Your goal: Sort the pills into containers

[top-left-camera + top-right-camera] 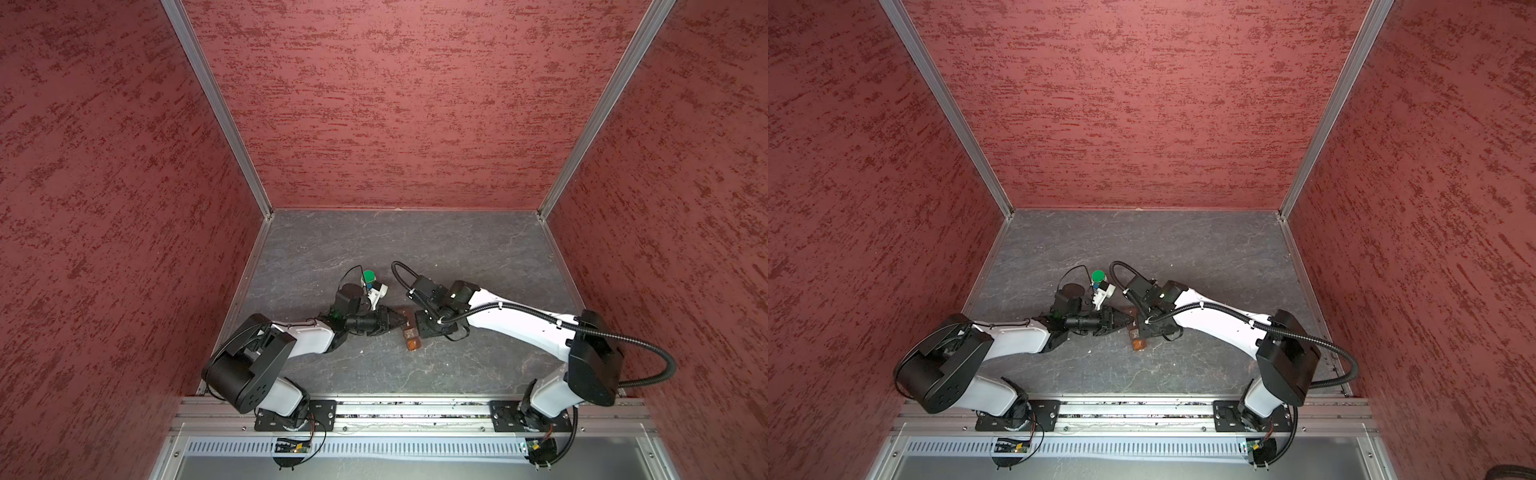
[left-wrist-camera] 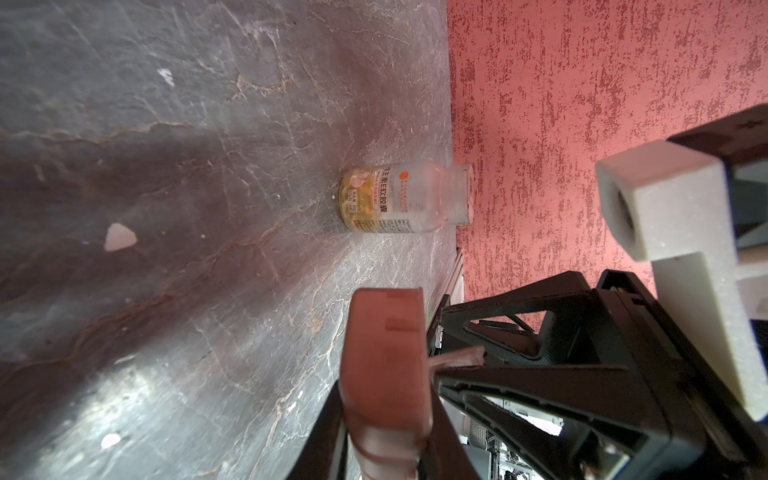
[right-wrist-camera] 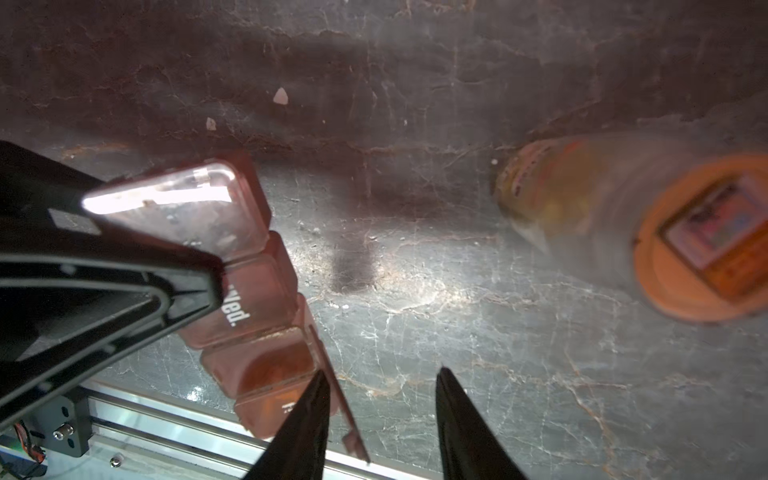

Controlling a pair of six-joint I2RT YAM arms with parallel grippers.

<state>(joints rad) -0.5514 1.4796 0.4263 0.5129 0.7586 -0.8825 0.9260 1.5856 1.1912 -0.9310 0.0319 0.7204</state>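
Perhaps four containers [image 3: 257,291] showing; one amber bottle [image 2: 399,199]; one green-capped bottle [image 1: 368,277].

Three tall walls [image 1: 399,104] close in the scene, all covered in a rough red texture with darker red flecks. Bare aluminium posts [image 1: 217,108] run up the two back corners. Below lies a dark grey tabletop [image 1: 457,249], patterned like stone with thin pale veins. An aluminium rail [image 1: 415,409] runs along its near edge, with a pale slotted strip [image 1: 415,448] in front. In the right wrist view, light glares white off the tabletop.
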